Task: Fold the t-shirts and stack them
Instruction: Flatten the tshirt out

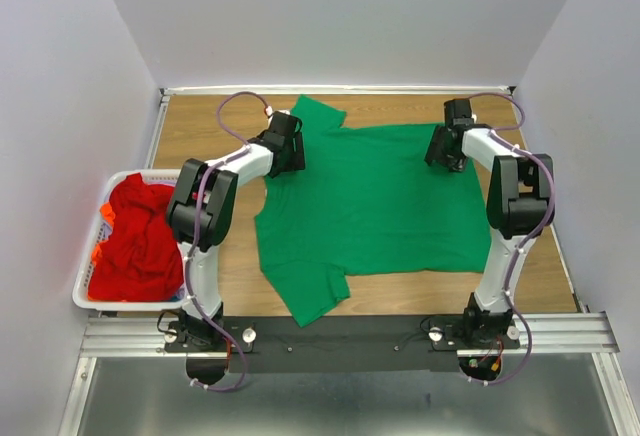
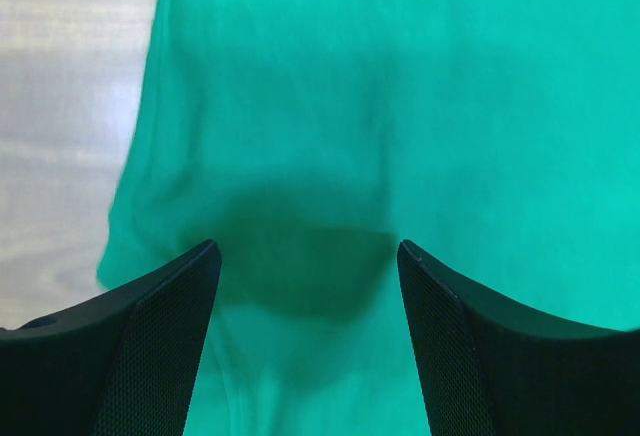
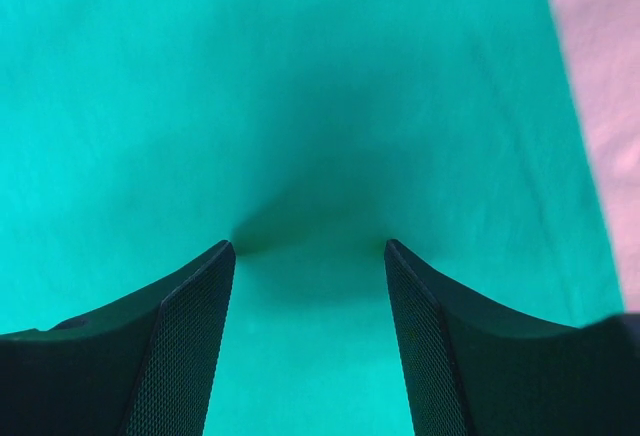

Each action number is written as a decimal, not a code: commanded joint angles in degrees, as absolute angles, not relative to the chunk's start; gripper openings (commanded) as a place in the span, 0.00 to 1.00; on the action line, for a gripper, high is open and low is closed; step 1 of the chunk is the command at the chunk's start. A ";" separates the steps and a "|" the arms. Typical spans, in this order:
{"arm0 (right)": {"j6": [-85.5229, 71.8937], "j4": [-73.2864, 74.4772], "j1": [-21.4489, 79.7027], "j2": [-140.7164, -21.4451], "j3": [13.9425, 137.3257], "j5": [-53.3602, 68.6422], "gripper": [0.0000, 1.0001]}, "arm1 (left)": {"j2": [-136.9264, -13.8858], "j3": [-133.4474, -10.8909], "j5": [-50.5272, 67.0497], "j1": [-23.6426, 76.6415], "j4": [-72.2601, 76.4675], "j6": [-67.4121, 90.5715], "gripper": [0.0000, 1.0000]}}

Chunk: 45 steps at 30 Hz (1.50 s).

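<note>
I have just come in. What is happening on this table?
Two robot arms are working on a green t-shirt that lies spread flat on the wooden table. The left gripper is over the cloth near the far sleeve, and the right gripper is over the far hem corner. Both are open and hold nothing. No fold is made yet. Red shirts lie crumpled in the white basket at the left.

White slatted basket [image 1: 84,288] at left edge, wooden table [image 1: 200,126]
</note>
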<state>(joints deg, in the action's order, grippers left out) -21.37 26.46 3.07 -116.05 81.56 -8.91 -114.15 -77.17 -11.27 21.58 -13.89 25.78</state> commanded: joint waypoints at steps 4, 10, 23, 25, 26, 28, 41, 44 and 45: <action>-19.08 23.73 0.79 -125.14 90.77 -8.26 0.69 | -122.51 -89.09 -9.49 19.34 -18.36 24.96 0.79; -17.85 23.82 0.44 -130.25 97.99 -7.65 0.70 | -130.07 -99.13 -9.23 17.76 -22.76 24.87 0.79; -18.98 24.43 0.26 -111.47 88.35 -10.46 0.79 | -112.29 -93.84 -14.33 16.87 -24.53 23.99 0.79; -20.38 25.22 0.26 -106.99 81.50 -10.90 0.79 | -106.46 -87.40 -14.59 17.14 -24.26 25.31 0.79; -20.74 25.49 0.26 -102.18 79.04 -11.07 0.79 | -103.56 -84.06 -14.68 17.40 -24.43 26.18 0.79; -21.36 27.24 0.26 -98.11 75.50 -11.95 0.79 | -95.74 -74.56 -14.94 18.28 -24.78 26.98 0.79; -27.50 33.75 0.26 -74.02 57.75 -14.50 0.76 | -78.66 -47.91 -9.94 30.75 -32.08 40.33 0.69; -27.95 33.84 0.35 -71.55 56.08 -14.94 0.76 | -79.54 -46.06 -9.49 33.12 -32.17 43.06 0.63; -28.12 33.92 0.26 -71.02 55.55 -15.03 0.76 | -79.72 -45.71 -9.49 33.57 -32.25 43.68 0.61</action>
<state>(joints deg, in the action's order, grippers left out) -25.93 32.64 0.64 -73.76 57.63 -12.80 -79.18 -46.61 -10.74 31.86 -31.51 39.03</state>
